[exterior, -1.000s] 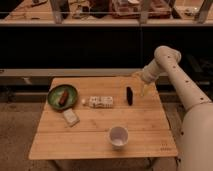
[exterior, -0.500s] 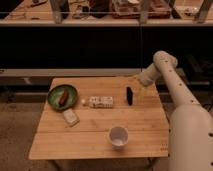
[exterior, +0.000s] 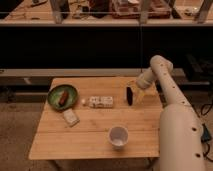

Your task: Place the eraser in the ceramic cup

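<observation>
The eraser (exterior: 129,96) is a small black oblong block on the wooden table (exterior: 90,142), right of the middle near the far edge. My gripper (exterior: 135,93) is low over the table, right beside the eraser on its right side but not yet touching it. The ceramic cup (exterior: 118,136) is a small white round cup standing upright near the table's front edge, well in front of the eraser and a little to its left. It looks empty.
A green plate (exterior: 63,96) holding a brown item sits at the far left. A white patterned bottle with a pale cap lies mid-table. A pale beige block (exterior: 71,117) lies in front of the plate. My arm (exterior: 175,125) fills the right side.
My gripper has moved mainly down, narrowing the gap to the eraser. The eraser, the cup and the other things have not moved.
</observation>
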Available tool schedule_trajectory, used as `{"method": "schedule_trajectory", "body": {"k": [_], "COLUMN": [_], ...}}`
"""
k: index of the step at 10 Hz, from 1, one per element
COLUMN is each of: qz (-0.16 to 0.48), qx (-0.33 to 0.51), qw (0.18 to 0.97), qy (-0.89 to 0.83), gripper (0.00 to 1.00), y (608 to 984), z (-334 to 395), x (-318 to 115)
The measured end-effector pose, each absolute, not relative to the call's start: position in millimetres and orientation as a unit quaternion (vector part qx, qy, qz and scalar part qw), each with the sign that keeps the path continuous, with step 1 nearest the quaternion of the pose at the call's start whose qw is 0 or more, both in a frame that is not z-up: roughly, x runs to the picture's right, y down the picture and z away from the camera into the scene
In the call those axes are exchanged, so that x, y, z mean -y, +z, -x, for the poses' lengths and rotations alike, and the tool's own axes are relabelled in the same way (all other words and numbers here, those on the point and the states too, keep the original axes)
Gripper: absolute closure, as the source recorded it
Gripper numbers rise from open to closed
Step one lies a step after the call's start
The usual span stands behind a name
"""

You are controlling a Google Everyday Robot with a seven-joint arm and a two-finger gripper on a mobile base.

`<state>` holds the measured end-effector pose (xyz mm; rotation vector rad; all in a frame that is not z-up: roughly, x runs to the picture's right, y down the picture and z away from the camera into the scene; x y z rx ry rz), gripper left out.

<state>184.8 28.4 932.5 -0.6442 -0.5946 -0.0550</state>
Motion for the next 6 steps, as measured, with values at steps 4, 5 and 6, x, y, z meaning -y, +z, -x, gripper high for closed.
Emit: {"method": "schedule_trajectory", "body": {"k": [4,5,6], "qz": [0.327,0.327,0.326], "qx": [0.289,0.289,0.288], "qw": [0.899,0.899,0.9], "qy": [-0.029,-0.029,-0.029], "gripper": [0.34,0.42,0.51], "y": [947,948,948], "z": [-176,-175,-176], "x": [-37,-36,-35]}}
